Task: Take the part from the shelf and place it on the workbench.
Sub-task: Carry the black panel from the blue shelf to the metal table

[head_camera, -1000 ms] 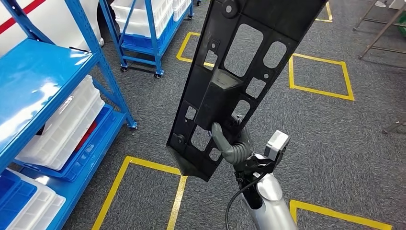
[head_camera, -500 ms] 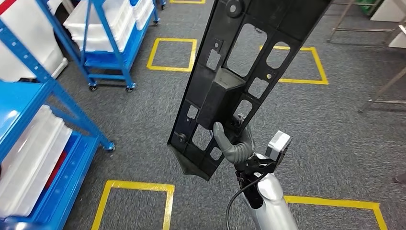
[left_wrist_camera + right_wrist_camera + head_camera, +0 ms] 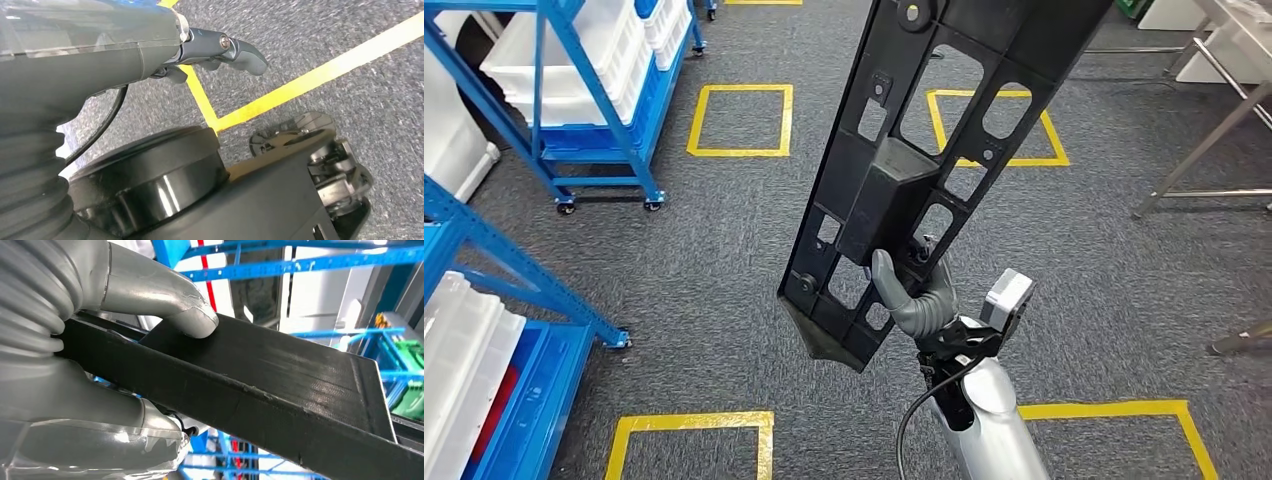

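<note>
The long black plastic panel with cut-out windows and a raised box-shaped block (image 3: 924, 150) stands nearly upright in the air in front of the robot, tilted with its top leaning to the right and running out past the upper edge of the head view. The right hand (image 3: 916, 297) grips it low down — the thick grey thumb presses the panel's face just under the block, and the other fingers wrap behind. In the right wrist view the same hand (image 3: 100, 370) clamps the panel's flat dark edge (image 3: 280, 390), thumb on one side and fingers on the other.

The left hand (image 3: 220, 50) hangs low over grey carpet floor (image 3: 704, 250) crossed by yellow tape lines; whether its fingers are spread or curled cannot be told.

Blue metal shelving racks (image 3: 594, 100) holding white plastic bins stand off to the left — one of them on castors.
</note>
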{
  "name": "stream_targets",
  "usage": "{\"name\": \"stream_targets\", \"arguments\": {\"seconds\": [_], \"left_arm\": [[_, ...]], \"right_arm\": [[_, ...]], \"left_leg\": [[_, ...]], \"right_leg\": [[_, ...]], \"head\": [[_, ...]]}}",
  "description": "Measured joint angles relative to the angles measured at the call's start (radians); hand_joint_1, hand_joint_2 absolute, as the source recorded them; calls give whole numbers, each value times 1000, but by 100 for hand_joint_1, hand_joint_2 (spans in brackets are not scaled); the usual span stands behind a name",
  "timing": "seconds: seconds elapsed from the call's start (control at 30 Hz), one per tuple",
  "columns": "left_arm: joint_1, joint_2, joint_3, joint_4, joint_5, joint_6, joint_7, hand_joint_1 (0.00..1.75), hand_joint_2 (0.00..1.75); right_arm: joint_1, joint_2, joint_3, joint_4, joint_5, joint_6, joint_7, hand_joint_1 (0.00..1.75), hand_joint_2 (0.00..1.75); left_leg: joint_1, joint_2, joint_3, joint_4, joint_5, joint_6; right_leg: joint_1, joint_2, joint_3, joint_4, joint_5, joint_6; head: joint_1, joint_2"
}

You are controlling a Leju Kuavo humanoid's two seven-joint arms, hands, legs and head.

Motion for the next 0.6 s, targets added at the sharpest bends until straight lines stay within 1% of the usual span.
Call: {"name": "stream_targets", "arguments": {"seconds": [0.03,0.07,0.1,0.13,0.17,0.2,0.23,0.27,0.3,0.33,0.37,0.4,0.43,0.47,0.5,0.53,0.57,0.6], "left_arm": [[1,0,0,0,0,0,-1,0,175],[2,0,-1,0,0,0,-2,0,175],[3,0,-1,0,-1,0,-3,0,175],[4,0,-2,0,-1,1,-3,0,175],[5,0,-2,0,-1,1,-3,0,175],[6,0,-2,0,-2,2,-4,0,175],[5,-1,-3,0,-2,3,-4,0,175],[5,-1,-3,0,-3,4,-4,0,175],[5,-1,-4,0,-4,4,-3,0,175],[5,-1,-4,0,-5,5,-1,0,175],[5,0,-4,0,-6,5,2,0,175],[3,0,-4,0,-8,5,6,0,175],[0,0,-4,0,-10,6,11,0,175],[-4,0,-5,0,-13,6,16,0,175],[-7,0,-6,0,-17,6,22,0,175],[-8,0,-8,0,-21,4,27,0,175],[-7,0,-11,0,-25,2,32,0,175],[-5,0,-14,0,-28,-1,36,0,175]], "right_arm": [[-1,0,-1,1,0,0,0,175,175],[-2,0,-1,1,0,0,0,175,175],[-4,0,-1,1,0,0,0,175,175],[-7,0,-2,1,0,0,0,175,175],[-9,1,-2,1,-1,0,0,175,175],[-10,1,-2,1,-1,-1,0,175,175],[-11,1,-3,1,-2,-2,0,175,175],[-11,2,-4,0,-2,-4,0,175,175],[-13,3,-4,0,-2,-5,-1,175,175],[-15,5,-5,-1,-3,-5,-1,175,175],[-17,7,-5,-1,-3,-6,-1,175,175],[-20,8,-5,-1,-4,-6,-1,175,175],[-20,10,-5,0,-4,-6,-1,175,175],[-20,10,-5,0,-4,-6,-1,175,175],[-20,10,-5,1,-4,-6,-1,175,175],[-21,11,-5,1,-4,-6,-1,175,175],[-21,11,-5,1,-4,-6,-1,175,175],[-21,11,-6,1,-4,-7,-1,175,175]], "left_leg": [[0,8,10,0,-7,-1],[0,16,21,0,-14,-4],[-2,24,30,0,-20,-7],[-3,31,37,-1,-25,-12],[-5,39,40,-2,-29,-17],[-7,48,43,-3,-31,-21],[-6,59,45,-5,-33,-26],[-5,60,47,-4,-38,-31],[-4,50,44,11,-51,-35],[-2,32,31,45,-73,-38],[0,9,8,99,-104,-38],[0,-8,-22,166,-136,-38],[1,-16,-51,230,-160,-38],[1,-19,-70,269,-168,-38],[1,-21,-73,274,-157,-38],[1,-23,-58,239,-128,-36],[1,-33,-29,176,-89,-33],[2,-53,-1,113,-60,-31]], "right_leg": [[-2,-6,5,-43,47,1],[-1,-21,23,-109,98,-1],[4,-42,43,-170,135,-4],[10,-60,60,-216,156,-10],[16,-70,68,-240,162,-17],[22,-69,68,-245,158,-23],[22,-59,68,-249,158,-30],[20,-48,70,-254,161,-36],[18,-38,73,-259,164,-43],[16,-27,76,-264,166,-51],[15,-18,79,-267,167,-56],[16,-8,80,-267,167,-61],[18,2,80,-266,167,-63],[19,14,81,-265,166,-64],[21,26,82,-262,165,-64],[21,40,84,-260,163,-64],[21,53,85,-256,161,-62],[22,66,85,-252,158,-59]], "head": [[0,0],[0,0],[0,0],[0,0],[0,0],[0,0],[0,0],[0,0],[0,0],[0,0],[0,0],[-1,0],[-1,0],[-1,0],[-1,0],[-1,0],[-1,0],[0,0]]}}
